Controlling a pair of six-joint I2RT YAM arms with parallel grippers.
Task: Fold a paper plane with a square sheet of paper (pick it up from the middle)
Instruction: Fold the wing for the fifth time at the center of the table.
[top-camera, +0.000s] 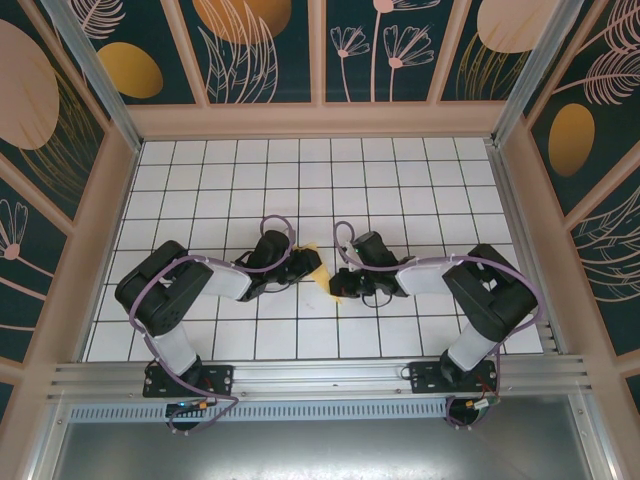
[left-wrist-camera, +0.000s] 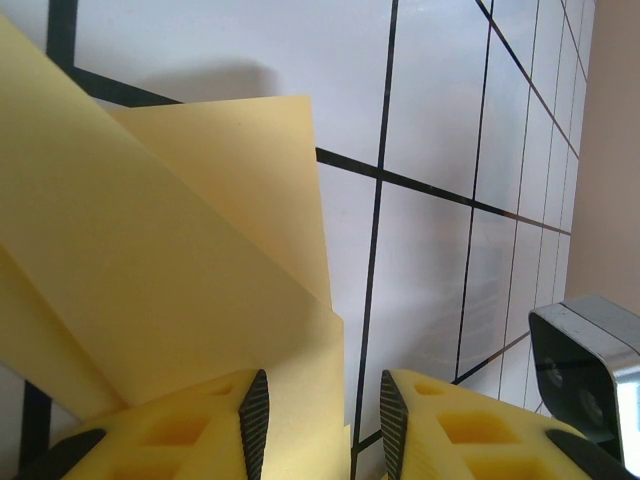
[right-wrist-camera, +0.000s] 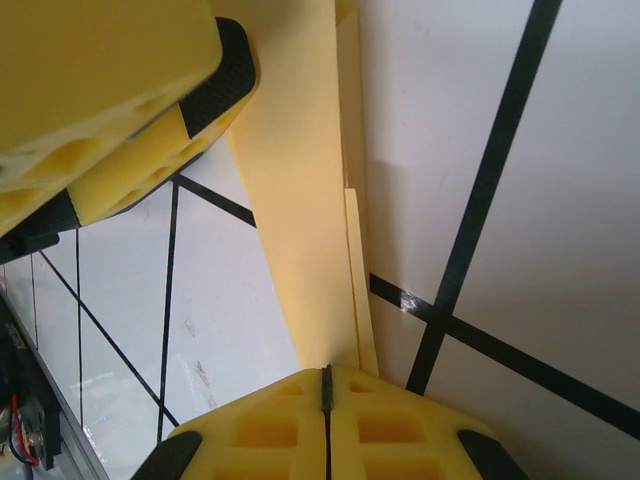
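I see right gripper (right-wrist-camera: 325, 372) pinched shut on folded paper sheet (left-wrist-camera: 150, 270). Left gripper (left-wrist-camera: 323, 405) half-open alongside, jaws empty, crowding sheet on tiled table (left-wrist-camera: 430, 100).

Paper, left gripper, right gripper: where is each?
paper (left-wrist-camera: 150, 280), left wrist view, its broad folded face.
left gripper (left-wrist-camera: 322, 430), left wrist view, gap between fingertips.
right gripper (right-wrist-camera: 326, 375), right wrist view, seam of closed fingertips.

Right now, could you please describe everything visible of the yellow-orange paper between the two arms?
The thin yellow-orange sheet of paper is plain and unmarked, folded into overlapping layers with straight edges. It sits over the white gridded table between the arms. The right gripper has its fingers shut on a narrow folded end; the left gripper is open, a layered edge between its fingers. One flap rises, casting a shadow.
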